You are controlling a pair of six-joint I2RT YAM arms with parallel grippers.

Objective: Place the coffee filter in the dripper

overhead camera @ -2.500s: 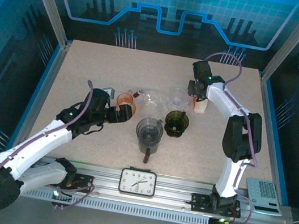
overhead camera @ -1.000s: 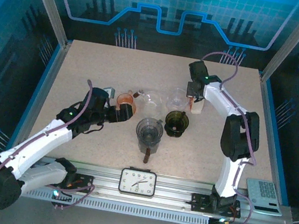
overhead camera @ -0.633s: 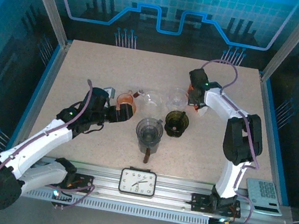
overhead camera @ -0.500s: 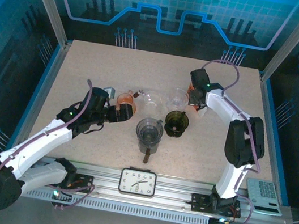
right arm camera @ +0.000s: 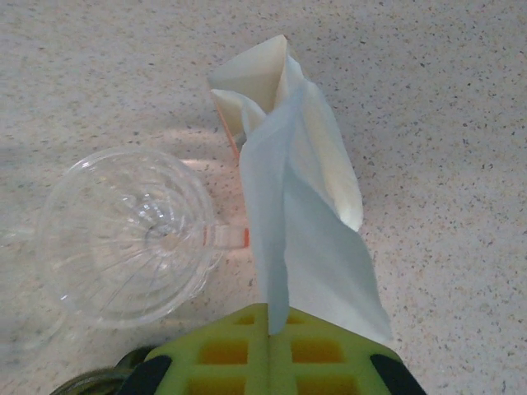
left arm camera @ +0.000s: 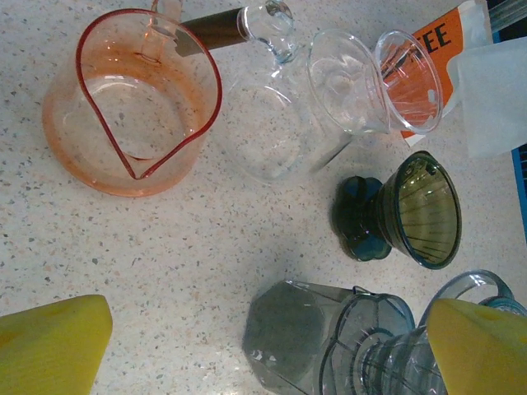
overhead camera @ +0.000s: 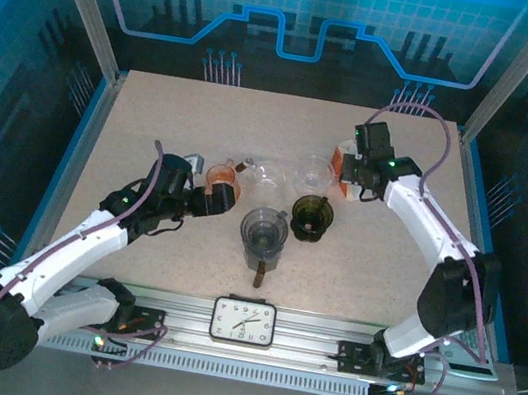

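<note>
- Top view: my right gripper (overhead camera: pixel 349 174) is at the back of the table, just beside the clear dripper (overhead camera: pixel 314 173). My left gripper (overhead camera: pixel 226 198) sits near the orange cup (overhead camera: pixel 223 179).
- Left wrist: my left jaws stand wide open and hold nothing. The filter (left arm camera: pixel 498 99) hangs beside the clear dripper, not in it.
- Right wrist: my right jaws are pinched tight on the filter. The dripper has nothing in it. I think the pick-up is done. Putting the filter in is what's left.

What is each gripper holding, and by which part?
Right gripper pinches the coffee filter by one edge; left gripper is open, holding nothing.
</note>
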